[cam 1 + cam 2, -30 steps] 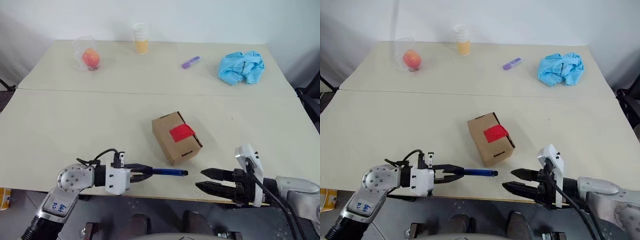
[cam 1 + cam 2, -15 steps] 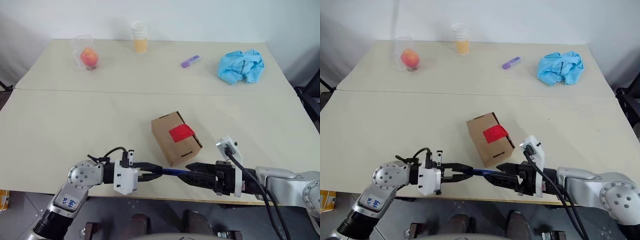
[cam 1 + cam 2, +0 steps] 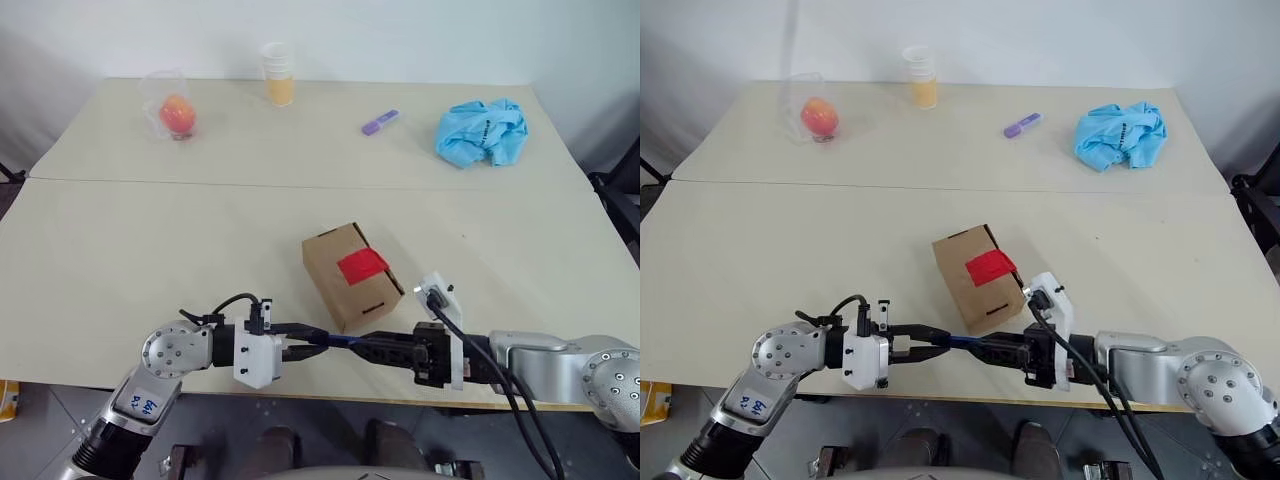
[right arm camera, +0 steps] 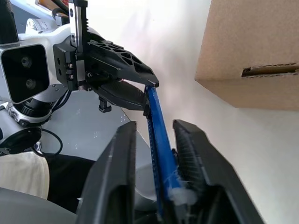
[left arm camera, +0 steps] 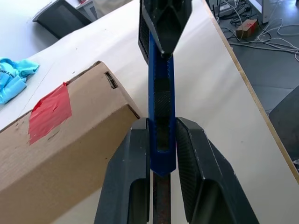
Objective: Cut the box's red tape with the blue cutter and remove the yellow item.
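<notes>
right gripper [image 3: 372, 348] is swinging in from the right since a second ago, jaws then wide and clear of the tool, and is now closing around the free end of the slim dark-blue pen-like cutter [image 3: 338, 341]. left gripper [image 3: 310, 340] is clenching the cutter's other end, barely shifted. in the right wrist view the blue stick is sitting between the right fingers [image 4: 114, 177], against one pad, gap on the other side, so not fully clamped yet.

step in hand, as i read it: handing the cutter from left to right, in the air just off the table's near edge. the small brown cardboard box [image 3: 350, 273] is resting on the beige table [image 3: 150, 250] just beyond, bright red square of tape [image 3: 362, 265] uncut on top. yellow item is presumably inside, can't see it.

next: right finishing its squeeze, left letting go only after, then re-aiming the blade tip at the tape.
</notes>
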Action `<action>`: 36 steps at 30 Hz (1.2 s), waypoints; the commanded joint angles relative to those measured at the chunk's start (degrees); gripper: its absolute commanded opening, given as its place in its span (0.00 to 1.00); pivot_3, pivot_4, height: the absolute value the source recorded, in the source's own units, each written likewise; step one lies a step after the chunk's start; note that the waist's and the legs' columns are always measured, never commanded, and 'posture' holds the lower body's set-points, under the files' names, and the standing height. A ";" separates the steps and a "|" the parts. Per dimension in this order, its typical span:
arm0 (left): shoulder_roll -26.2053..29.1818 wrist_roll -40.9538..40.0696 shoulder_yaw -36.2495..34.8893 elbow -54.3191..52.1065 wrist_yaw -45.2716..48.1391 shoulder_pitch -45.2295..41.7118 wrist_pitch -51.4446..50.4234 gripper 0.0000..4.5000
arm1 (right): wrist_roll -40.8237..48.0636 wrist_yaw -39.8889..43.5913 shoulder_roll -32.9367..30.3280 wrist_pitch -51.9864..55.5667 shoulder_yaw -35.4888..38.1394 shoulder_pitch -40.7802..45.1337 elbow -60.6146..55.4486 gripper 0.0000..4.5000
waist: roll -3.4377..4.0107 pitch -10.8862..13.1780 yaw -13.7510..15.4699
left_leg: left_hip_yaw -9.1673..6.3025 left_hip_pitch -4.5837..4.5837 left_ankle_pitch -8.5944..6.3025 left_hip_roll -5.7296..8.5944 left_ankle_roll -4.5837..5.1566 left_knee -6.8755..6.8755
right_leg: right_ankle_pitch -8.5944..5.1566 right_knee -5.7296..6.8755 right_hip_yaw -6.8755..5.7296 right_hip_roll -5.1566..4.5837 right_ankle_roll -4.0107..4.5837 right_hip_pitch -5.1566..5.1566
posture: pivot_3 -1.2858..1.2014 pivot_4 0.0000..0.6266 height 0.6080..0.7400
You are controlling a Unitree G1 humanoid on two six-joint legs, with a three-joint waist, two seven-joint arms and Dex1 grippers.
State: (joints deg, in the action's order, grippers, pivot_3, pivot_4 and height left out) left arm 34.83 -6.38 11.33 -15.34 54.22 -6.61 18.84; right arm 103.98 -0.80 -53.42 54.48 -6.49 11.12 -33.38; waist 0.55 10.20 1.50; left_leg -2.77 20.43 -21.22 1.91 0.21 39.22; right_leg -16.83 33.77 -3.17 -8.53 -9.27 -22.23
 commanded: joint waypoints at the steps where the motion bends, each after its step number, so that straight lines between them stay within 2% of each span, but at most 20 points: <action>1: -0.40 -0.03 0.25 -2.30 -0.93 -0.43 0.23 0.10 | 0.72 0.27 0.50 0.39 -0.31 0.83 -0.36 0.30 | 0.00 0.00 -0.01 | 0.00 0.00 0.00 0.00 0.00 0.00 | 0.00 0.00 0.00 0.00 0.00 -0.01 | 0.52 0.24 1.00; 18: -0.68 0.36 0.80 -2.84 -1.50 -0.42 -0.11 0.10 | -0.48 0.08 3.50 0.81 -1.44 2.16 2.00 0.30 | 0.00 0.00 -0.02 | 0.02 0.12 0.00 0.00 0.00 0.00 | 0.00 0.03 0.02 0.00 0.00 -0.14 | 0.52 0.24 1.00; 21: -0.67 0.48 0.80 -2.83 -1.69 -0.39 0.00 0.10 | -0.45 0.06 3.85 0.67 -1.37 1.99 2.09 0.18 | 0.00 0.00 -0.02 | 0.02 0.13 0.00 0.00 0.00 0.00 | 0.00 0.03 0.01 0.00 0.00 -0.14 | 0.52 0.24 1.00; 23: -0.72 0.57 0.77 -2.87 -1.81 -0.38 -0.02 0.10 | -0.37 0.09 4.02 0.62 -1.29 1.82 2.06 0.03 | 0.00 0.00 -0.03 | 0.02 0.13 0.00 0.00 0.00 0.00 | 0.00 0.03 0.01 0.01 0.00 -0.14 | 0.52 0.24 1.00; 29: -0.86 0.42 0.62 -3.07 -2.12 -0.38 -0.23 0.10 | -0.14 0.28 4.16 0.61 -1.15 1.48 1.75 0.03 | 0.00 0.00 -0.03 | 0.02 0.13 0.00 0.01 0.00 0.00 | 0.00 0.03 0.01 0.00 0.00 -0.15 | 0.52 0.24 1.00; 32: 0.04 -5.15 -1.21 -5.72 -1.32 1.15 -4.55 0.10 | 1.68 2.83 1.28 1.22 1.83 0.00 0.19 0.03 | 0.00 0.00 -0.01 | 0.02 0.13 0.00 0.01 0.00 0.00 | 0.00 0.03 0.01 0.00 0.00 -0.15 | 0.52 0.24 1.00; 36: 2.66 -17.78 -7.89 -9.15 -2.14 4.95 -17.78 0.10 | 5.70 10.60 -5.92 3.41 10.08 -4.70 -2.24 0.03 | 0.00 0.00 0.01 | -0.02 0.26 -0.02 -0.24 0.04 0.00 | 0.00 -0.01 0.02 -0.03 0.00 -0.22 | 0.52 0.24 1.00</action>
State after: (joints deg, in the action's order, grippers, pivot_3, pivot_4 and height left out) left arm 35.83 -18.25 11.31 -24.57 53.98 -2.86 6.50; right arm 108.25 6.73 -56.65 56.41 -1.17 8.23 -34.40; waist 0.55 10.20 1.51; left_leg -2.80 20.70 -21.24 1.66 0.26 39.22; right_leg -16.83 33.76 -3.16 -8.57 -9.27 -22.44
